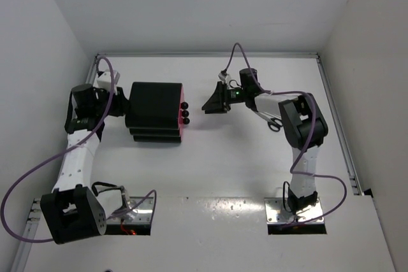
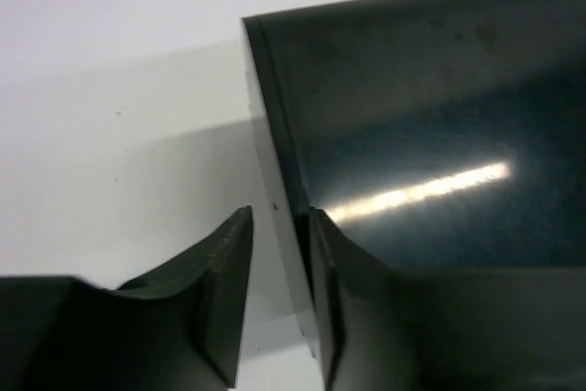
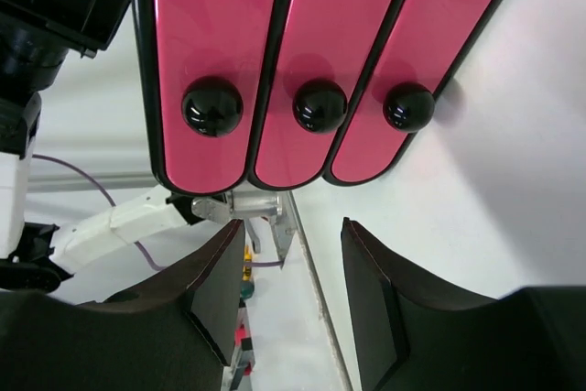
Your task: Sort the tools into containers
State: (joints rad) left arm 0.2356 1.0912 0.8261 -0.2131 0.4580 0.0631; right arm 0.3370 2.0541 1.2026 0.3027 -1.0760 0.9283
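The black drawer unit (image 1: 153, 111) stands at the left of the middle, its three pink fronts and black knobs (image 1: 185, 113) facing right. My left gripper (image 1: 122, 107) is at the unit's back. In the left wrist view the gripper (image 2: 279, 212) stands narrowly open astride an edge of the black unit (image 2: 430, 125), one finger over its black face, the other beside it. My right gripper (image 1: 207, 105) is open and empty, a short way in front of the three knobs (image 3: 320, 105) and pink drawers (image 3: 215, 34). Black-handled scissors (image 1: 274, 123) lie partly under the right arm. Some other coloured things, likely tools, show beyond the table edge in the right wrist view.
White walls close the table on three sides, with a metal rail (image 1: 335, 113) along the right edge. A purple cable (image 1: 38, 176) loops off the left arm. The arm bases are at the near edge.
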